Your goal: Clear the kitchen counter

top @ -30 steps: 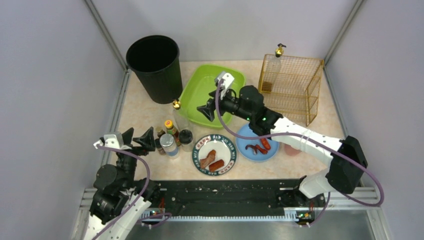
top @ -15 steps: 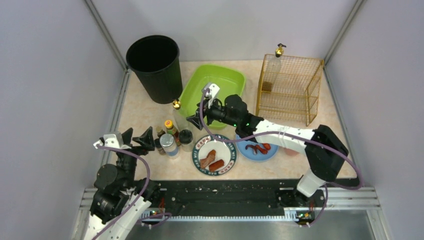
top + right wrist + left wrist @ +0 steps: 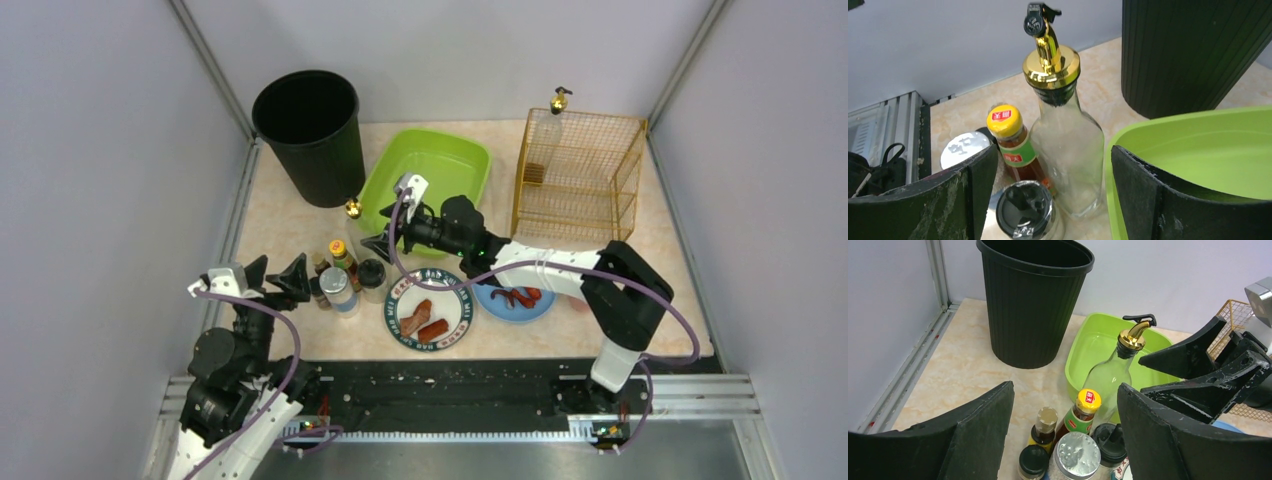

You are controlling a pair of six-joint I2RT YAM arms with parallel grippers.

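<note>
On the left of the pale marbled kitchen counter (image 3: 280, 222) stands a cluster of bottles: a clear glass oil bottle (image 3: 1068, 130) with a gold pourer, a yellow-capped sauce bottle (image 3: 1012, 137), a black-lidded jar (image 3: 1023, 207) and a silver-lidded shaker (image 3: 1078, 455). My right gripper (image 3: 383, 234) is open, its jaws still short of the glass bottle (image 3: 352, 218). My left gripper (image 3: 277, 274) hangs open just left of the cluster with nothing between its fingers. A patterned plate of sausages (image 3: 430, 310) and a blue plate (image 3: 515, 298) sit in front.
A tall black bin (image 3: 310, 130) stands at the back left, with a green tray (image 3: 445, 165) beside it. A gold wire rack (image 3: 580, 175) is at the back right, another gold-topped bottle (image 3: 560, 100) standing in it. A black rail (image 3: 450, 395) runs along the near edge.
My right arm has swung left and nearer, from over the green tray towards the glass oil bottle. The left arm and the bottles have not moved.
</note>
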